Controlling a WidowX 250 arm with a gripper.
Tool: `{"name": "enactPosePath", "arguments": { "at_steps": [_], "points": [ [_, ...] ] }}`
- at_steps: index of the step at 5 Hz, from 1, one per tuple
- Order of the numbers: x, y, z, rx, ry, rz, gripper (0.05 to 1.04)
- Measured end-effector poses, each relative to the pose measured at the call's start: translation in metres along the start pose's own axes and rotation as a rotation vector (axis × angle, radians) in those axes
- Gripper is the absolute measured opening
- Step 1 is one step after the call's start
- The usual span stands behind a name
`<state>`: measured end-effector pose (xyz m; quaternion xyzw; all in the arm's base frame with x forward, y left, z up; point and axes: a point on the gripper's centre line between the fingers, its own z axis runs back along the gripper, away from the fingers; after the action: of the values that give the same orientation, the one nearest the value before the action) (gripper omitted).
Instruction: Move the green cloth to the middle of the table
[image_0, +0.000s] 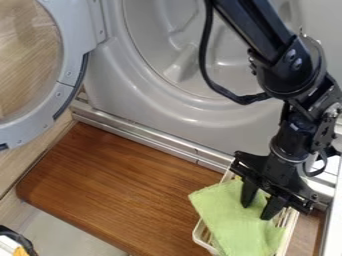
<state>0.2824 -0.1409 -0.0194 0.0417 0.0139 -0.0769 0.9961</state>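
The black gripper hangs at the lower right, over the green cloth. Its two fingers point down and stand apart, with green cloth visible between and around their tips. Whether the tips touch the fabric, I cannot tell. The cloth lies loosely in a white basket, and its upper left corner drapes over the rim toward the brown wooden table. Part of the cloth's right side is hidden behind the gripper.
A grey front-loading machine stands behind the table, its round door swung out at the upper left. A metal ledge runs along the table's back edge. A dark and white object sits in the bottom left corner.
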Motion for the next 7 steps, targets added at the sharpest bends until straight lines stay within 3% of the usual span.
{"name": "enactPosePath", "arguments": {
  "at_steps": [1, 2, 3, 4, 5, 6, 7],
  "points": [
    [0.001, -0.002, -0.006, 0.011, 0.029, -0.015, 0.152],
    [0.004, -0.005, -0.004, 0.003, 0.02, -0.025, 0.057],
    [0.002, -0.006, -0.003, -0.012, 0.006, -0.038, 0.05],
    [-0.001, -0.001, 0.024, -0.038, -0.066, -0.029, 0.05],
    [-0.009, 0.013, 0.052, -0.001, -0.109, 0.017, 0.05],
    [-0.018, 0.048, 0.071, 0.068, -0.085, 0.165, 0.05],
    [-0.024, 0.094, 0.069, 0.064, -0.031, 0.312, 0.05]
  ]
}}
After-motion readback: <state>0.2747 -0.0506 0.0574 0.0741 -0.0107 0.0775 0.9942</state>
